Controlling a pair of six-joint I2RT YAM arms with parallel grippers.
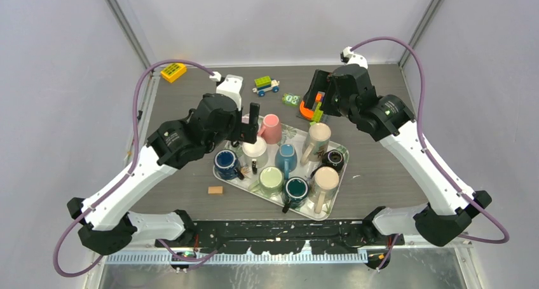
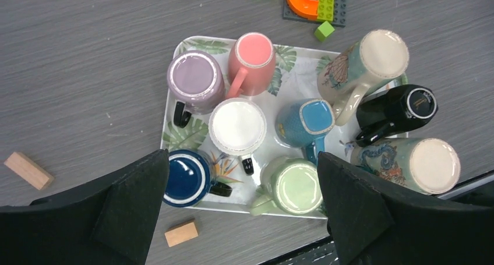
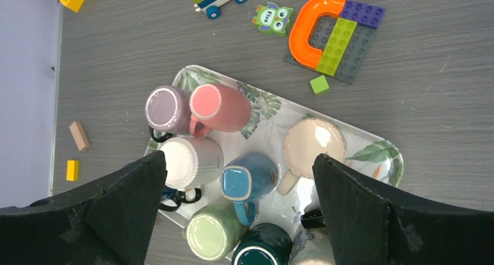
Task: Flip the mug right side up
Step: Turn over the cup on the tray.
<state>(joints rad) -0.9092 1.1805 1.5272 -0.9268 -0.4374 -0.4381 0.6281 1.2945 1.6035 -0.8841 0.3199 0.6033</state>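
A leaf-patterned tray [image 1: 292, 133] is set at the middle of the table, crowded with mugs. Most are stood bottom-up: a pink mug [image 2: 251, 58], a purple mug [image 2: 195, 78], a white mug [image 2: 237, 125], a light blue mug [image 2: 306, 122], a green mug [image 2: 294, 186], a tall cream mug [image 2: 373, 58] and a tall dragon-printed mug [image 2: 416, 163]. A black mug [image 2: 402, 108] seems inverted too. Which mug is meant cannot be told.

A navy mug [image 1: 226, 162] and a dark teal mug [image 1: 296, 188] appear bottom-up too. The mugs are packed close, touching or nearly so, and the white mug is ringed by the others.

The left gripper [image 1: 253, 120] is held above the tray's far left corner, and the right gripper [image 1: 318, 92] above an orange arch [image 3: 317, 26] on a brick plate beyond the tray. Both pairs of jaws are spread wide with nothing gripped.

Around the tray are scattered a toy car [image 1: 266, 85], an owl tile [image 1: 291, 99], a yellow brick [image 1: 173, 71] and a wooden block [image 1: 215, 190].

The purple mug is hidden under the left arm from overhead and shown only by the wrist cameras. The teal mug is caught by the right wrist camera but not by the left.
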